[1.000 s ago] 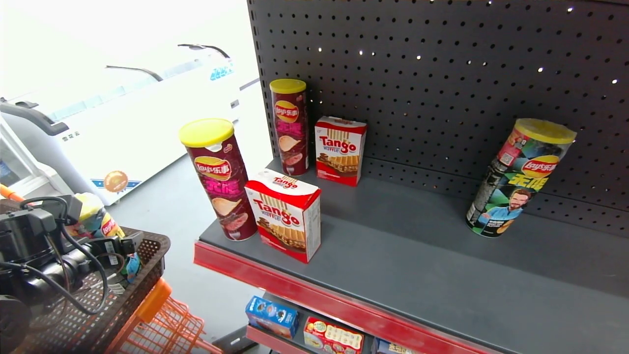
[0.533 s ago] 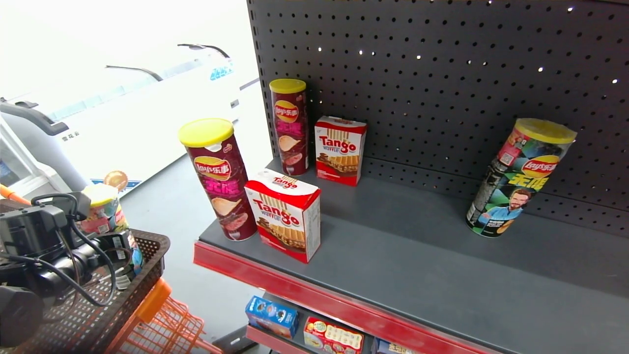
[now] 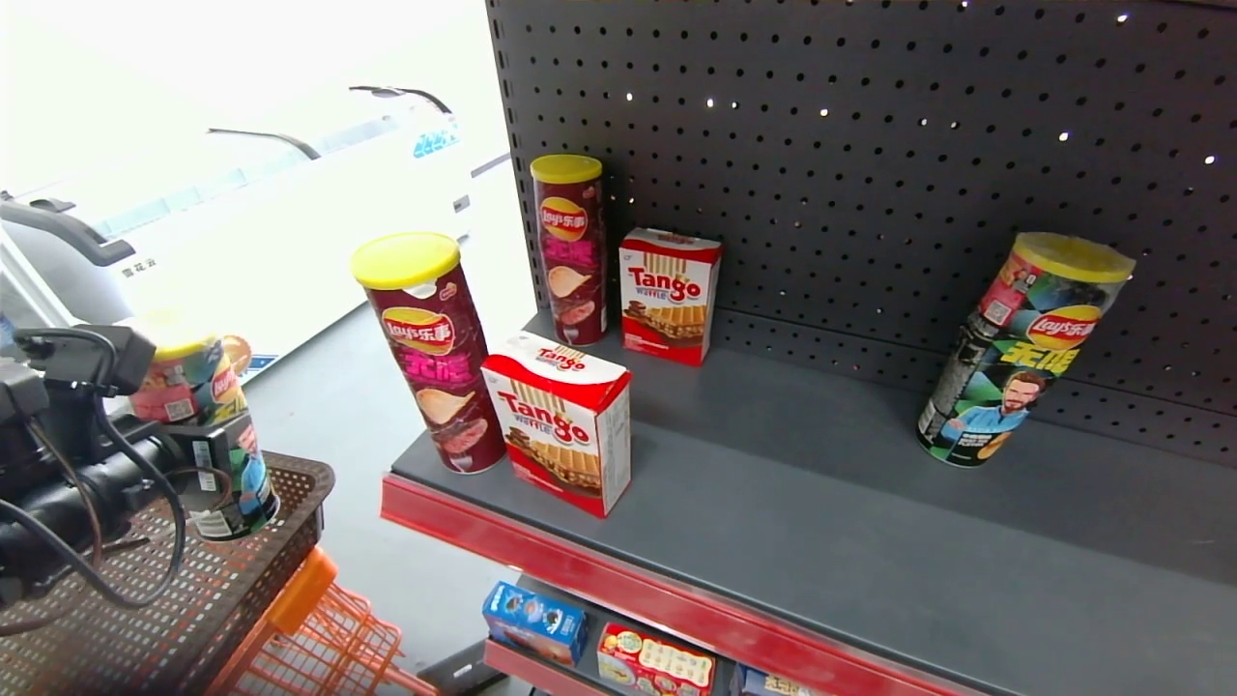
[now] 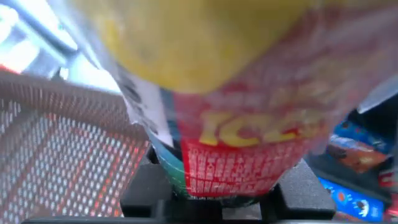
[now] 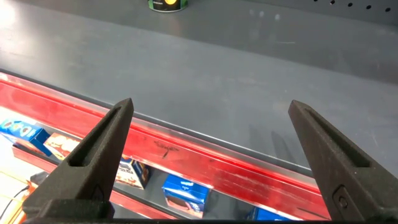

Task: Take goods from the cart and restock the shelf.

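My left gripper (image 3: 198, 459) is shut on a chips can (image 3: 205, 416) with a yellow lid and holds it upright just above the brown cart basket (image 3: 145, 599), left of the shelf. The left wrist view has that can (image 4: 236, 124) close up between the black fingers (image 4: 146, 193). The grey shelf board (image 3: 821, 503) with its red front edge lies to the right. My right gripper (image 5: 211, 162) hangs open over the shelf's red edge (image 5: 186, 149), nothing between its fingers.
On the shelf stand two maroon chips cans (image 3: 430, 353) (image 3: 570, 246), two wafer boxes (image 3: 560, 420) (image 3: 669, 295) and a green-black chips can (image 3: 1024, 348) at the back right. Between them the board is bare. Lower shelves hold small boxes (image 3: 533, 619).
My left gripper has risen with the chips can, lifting it from inside the basket to above its rim. The shelf goods have not moved.
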{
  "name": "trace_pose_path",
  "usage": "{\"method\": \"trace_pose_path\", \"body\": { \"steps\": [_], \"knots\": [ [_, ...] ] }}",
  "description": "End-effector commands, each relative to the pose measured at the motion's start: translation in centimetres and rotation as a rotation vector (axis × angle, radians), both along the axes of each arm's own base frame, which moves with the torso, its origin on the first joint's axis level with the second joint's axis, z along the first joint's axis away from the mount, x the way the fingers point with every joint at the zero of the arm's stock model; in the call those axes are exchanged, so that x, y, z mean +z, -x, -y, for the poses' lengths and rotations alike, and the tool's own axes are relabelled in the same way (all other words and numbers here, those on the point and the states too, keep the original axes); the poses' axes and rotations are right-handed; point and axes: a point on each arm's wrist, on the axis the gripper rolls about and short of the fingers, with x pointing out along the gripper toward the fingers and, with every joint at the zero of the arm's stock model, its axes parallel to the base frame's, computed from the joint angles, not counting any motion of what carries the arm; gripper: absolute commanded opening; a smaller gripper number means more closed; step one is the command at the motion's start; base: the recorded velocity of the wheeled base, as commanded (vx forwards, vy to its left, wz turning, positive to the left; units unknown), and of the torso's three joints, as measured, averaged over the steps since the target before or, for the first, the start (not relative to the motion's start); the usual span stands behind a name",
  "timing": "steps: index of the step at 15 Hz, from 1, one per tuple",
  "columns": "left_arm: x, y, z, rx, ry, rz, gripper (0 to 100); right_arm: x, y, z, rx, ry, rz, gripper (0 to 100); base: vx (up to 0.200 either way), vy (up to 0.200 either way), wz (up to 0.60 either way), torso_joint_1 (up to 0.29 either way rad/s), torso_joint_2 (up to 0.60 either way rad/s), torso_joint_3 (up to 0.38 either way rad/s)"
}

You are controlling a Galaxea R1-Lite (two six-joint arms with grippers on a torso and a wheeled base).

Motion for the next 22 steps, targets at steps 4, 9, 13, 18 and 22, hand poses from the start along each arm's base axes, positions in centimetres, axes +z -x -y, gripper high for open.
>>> {"method": "trace_pose_path", "body": {
  "steps": [4, 9, 13, 18, 22],
  "knots": [
    [5.2, 3.6, 3.3, -0.122, -0.023, 0.222, 0, 0.0, 0.0, 0.0, 0.000, 0.000, -0.001, 100, 0.000, 0.000, 0.00, 0.000, 0.00, 0.000],
    [5.0, 6.0, 5.7, -0.252, 0.014, 0.250, 0, 0.0, 0.0, 0.0, 0.000, 0.000, -0.001, 100, 0.000, 0.000, 0.00, 0.000, 0.00, 0.000],
    [4.9, 7.7, 6.8, -0.458, 0.096, 0.253, 0, 0.0, 0.0, 0.0, -0.001, 0.000, -0.001, 100, 0.000, 0.000, 0.00, 0.000, 0.00, 0.000],
    [4.7, 10.0, 8.0, -0.556, 0.119, 0.175, 0, 0.0, 0.0, 0.0, 0.000, 0.000, -0.001, 100, 0.000, 0.000, 0.00, 0.000, 0.00, 0.000],
    [4.5, 10.8, 9.7, -0.691, 0.135, 0.148, 0, 0.0, 0.0, 0.0, -0.001, 0.000, -0.001, 100, 0.000, 0.000, 0.00, 0.000, 0.00, 0.000]
  ]
}}
